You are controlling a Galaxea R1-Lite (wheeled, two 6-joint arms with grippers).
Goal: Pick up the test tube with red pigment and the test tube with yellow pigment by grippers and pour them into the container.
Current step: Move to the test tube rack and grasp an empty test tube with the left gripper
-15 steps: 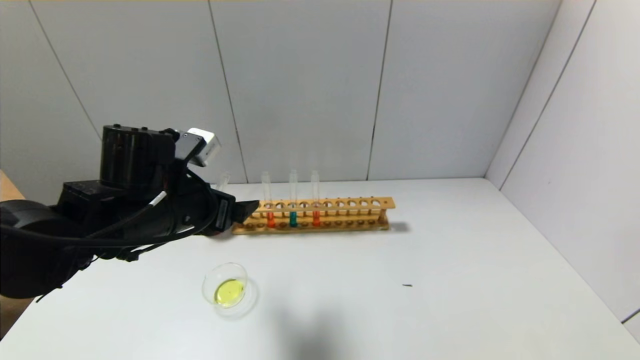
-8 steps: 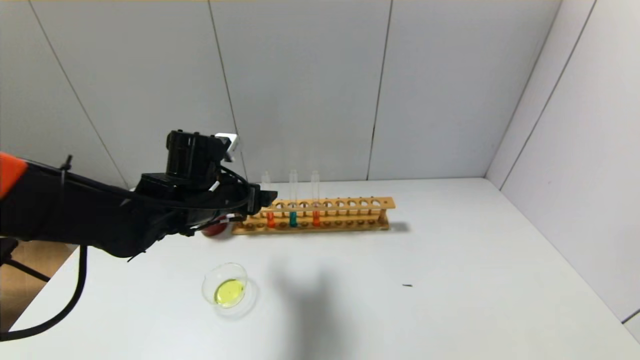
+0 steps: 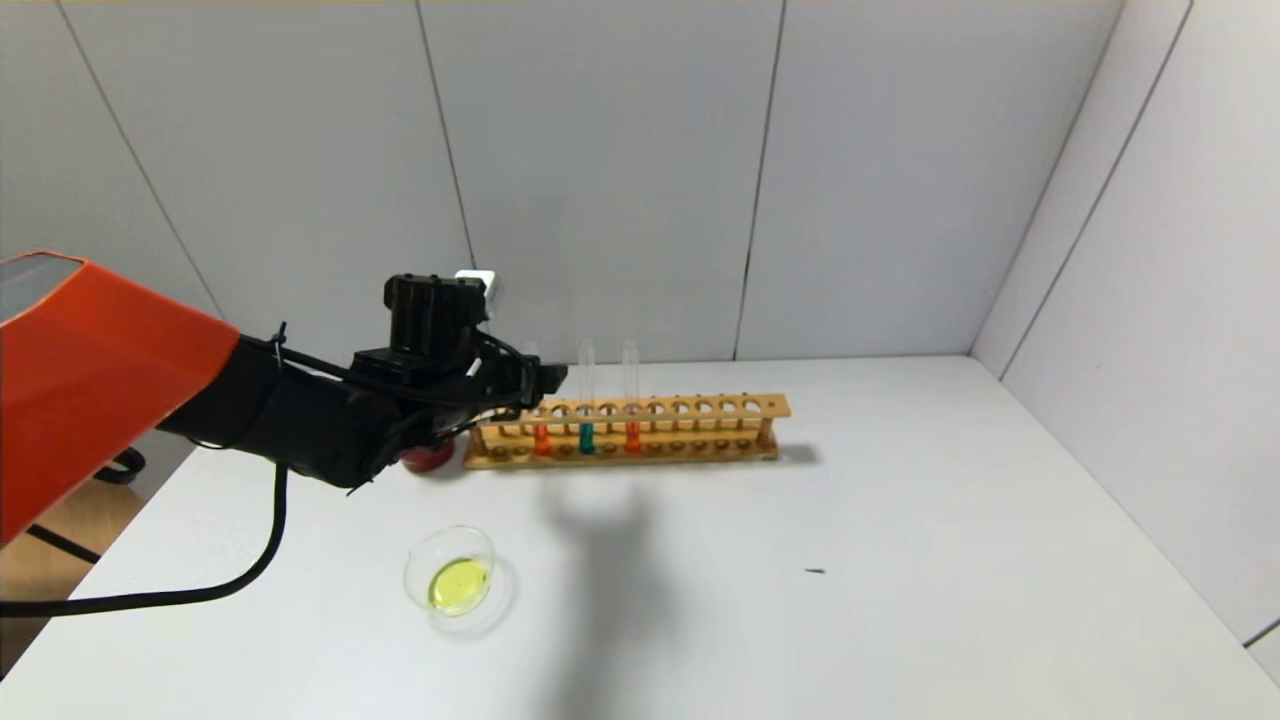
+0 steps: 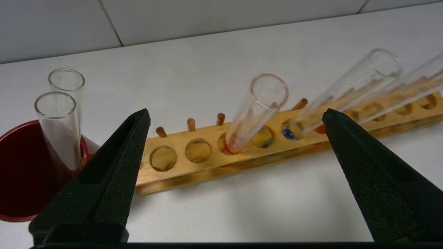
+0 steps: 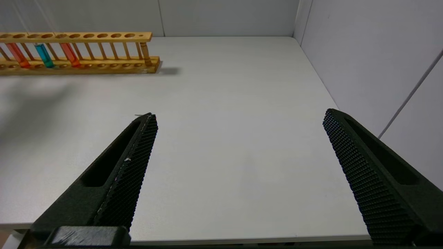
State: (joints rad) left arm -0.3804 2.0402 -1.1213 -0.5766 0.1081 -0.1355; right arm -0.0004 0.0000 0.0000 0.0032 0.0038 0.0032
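Observation:
Two tubes with orange-red liquid (image 3: pixel 541 437) (image 3: pixel 632 437) stand in the wooden rack (image 3: pixel 720 407), with a teal tube (image 3: pixel 586 437) between them. My left gripper (image 3: pixel 545 382) is open at the rack's left end, level with the tube tops. In the left wrist view the left gripper (image 4: pixel 236 112) has its jaws wide apart, and the nearer orange-red tube (image 4: pixel 258 114) stands between and beyond them, untouched. No tube with yellow liquid shows. The clear glass dish (image 3: pixel 420 560) holds yellow liquid. My right gripper (image 5: pixel 239 113) is open and empty over the table's front right.
A dark red cup (image 4: pixel 20 180) left of the rack holds two empty tubes (image 4: pixel 59 121); it also shows in the head view (image 3: pixel 430 458), half hidden by my arm. A small dark speck (image 3: pixel 815 571) lies on the table. Walls close the back and right.
My left arm has stretched forward and to the right, from the dark red cup to the rack's left end. The dish and the rack have not moved.

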